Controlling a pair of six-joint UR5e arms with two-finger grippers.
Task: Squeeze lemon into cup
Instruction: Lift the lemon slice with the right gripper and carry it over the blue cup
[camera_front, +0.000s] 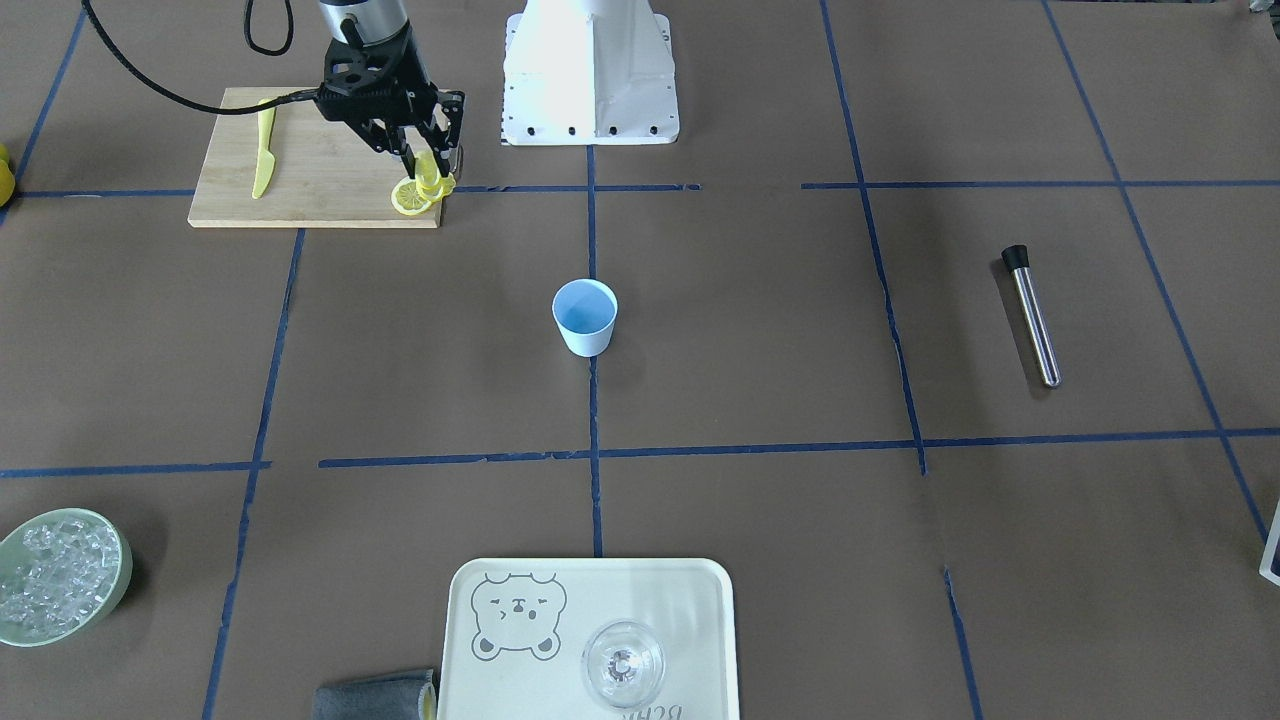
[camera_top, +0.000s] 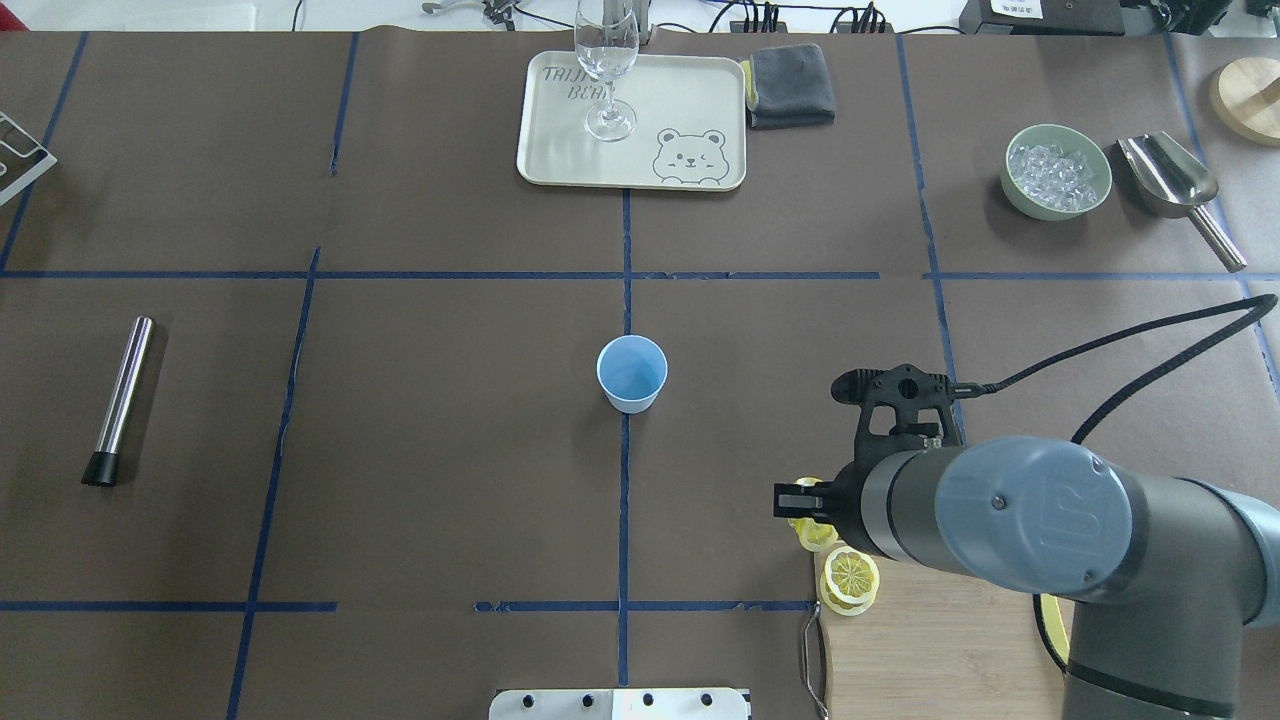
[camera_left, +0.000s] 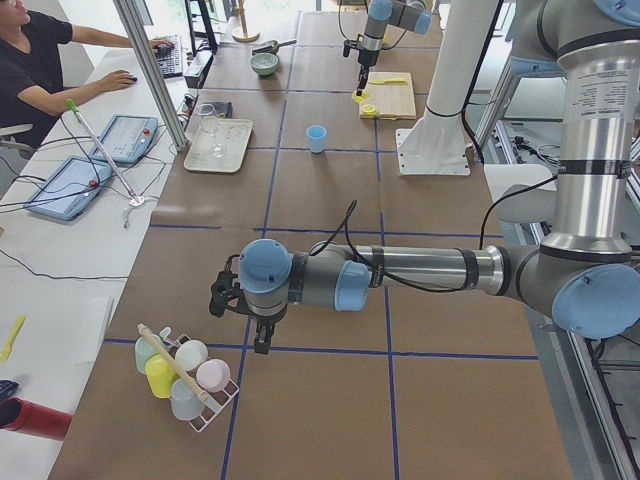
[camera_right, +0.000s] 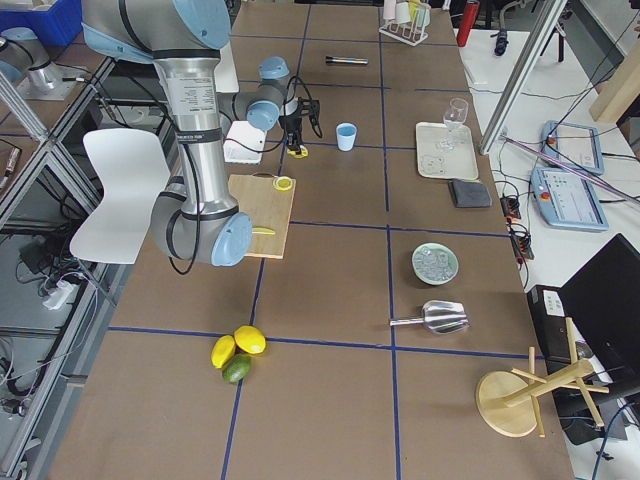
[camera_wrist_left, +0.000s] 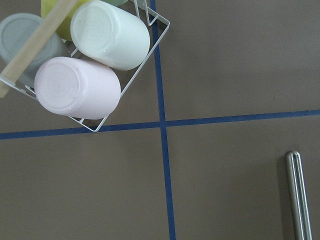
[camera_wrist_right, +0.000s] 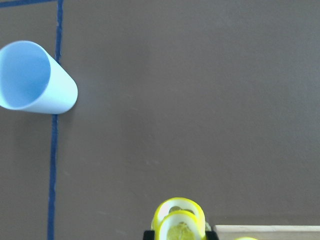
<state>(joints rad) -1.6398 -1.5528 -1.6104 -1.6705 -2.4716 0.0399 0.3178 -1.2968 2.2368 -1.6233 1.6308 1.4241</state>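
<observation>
The light-blue cup (camera_front: 585, 317) stands upright at the table's middle; it also shows in the overhead view (camera_top: 632, 373) and at the upper left of the right wrist view (camera_wrist_right: 35, 77). My right gripper (camera_front: 430, 165) is at the corner of the wooden cutting board (camera_front: 300, 160), part open around a lemon slice (camera_wrist_right: 179, 222) held on edge just above the board. Another lemon slice (camera_front: 410, 197) lies on the board beside it. My left gripper (camera_left: 262, 345) hangs over the table's far left end by a cup rack; I cannot tell whether it is open or shut.
A yellow knife (camera_front: 263, 150) lies on the board. A metal rod (camera_front: 1032, 315) lies on the robot's left side. A tray (camera_front: 690, 600) with a clear glass (camera_front: 622, 662), a grey cloth (camera_top: 790, 85) and a bowl of ice (camera_front: 60, 575) sit at the far edge. The cup rack (camera_wrist_left: 95, 65) is under the left wrist.
</observation>
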